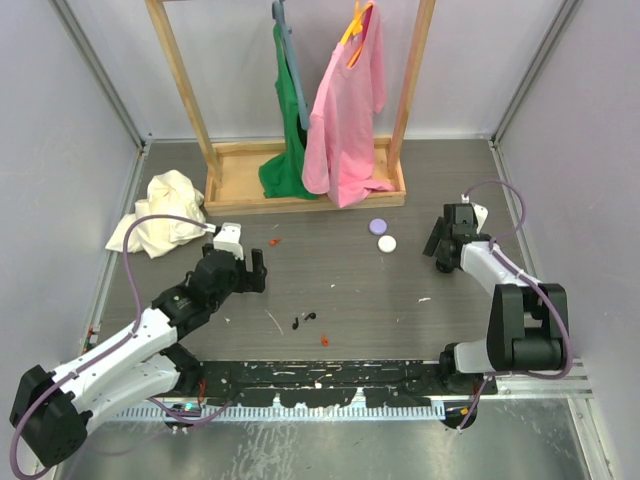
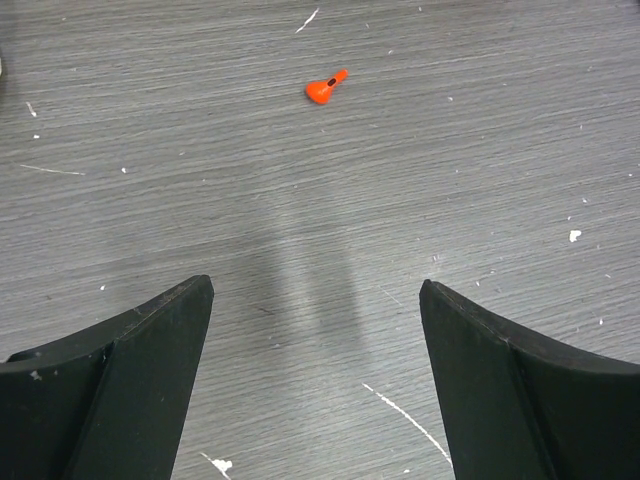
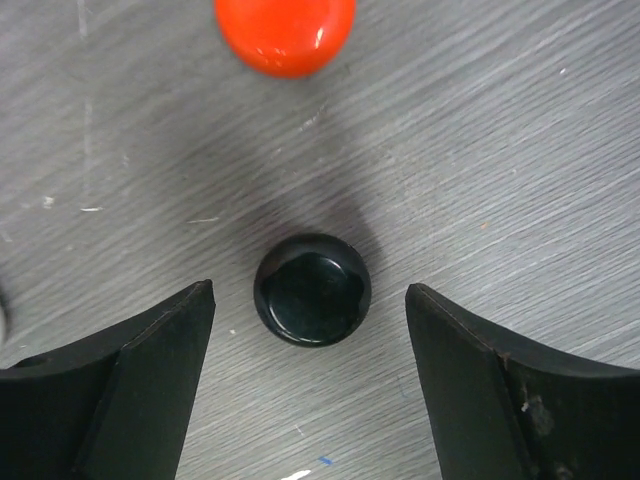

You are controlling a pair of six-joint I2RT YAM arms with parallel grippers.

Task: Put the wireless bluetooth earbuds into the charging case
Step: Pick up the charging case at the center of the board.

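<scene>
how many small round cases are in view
4: a purple case and a white case close together in the top view; a black case inside the open right hand; a red case just beyond it. More may be hidden.

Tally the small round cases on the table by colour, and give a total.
purple round case: 1
white round case: 1
black round case: 1
red round case: 1
Total: 4
</scene>
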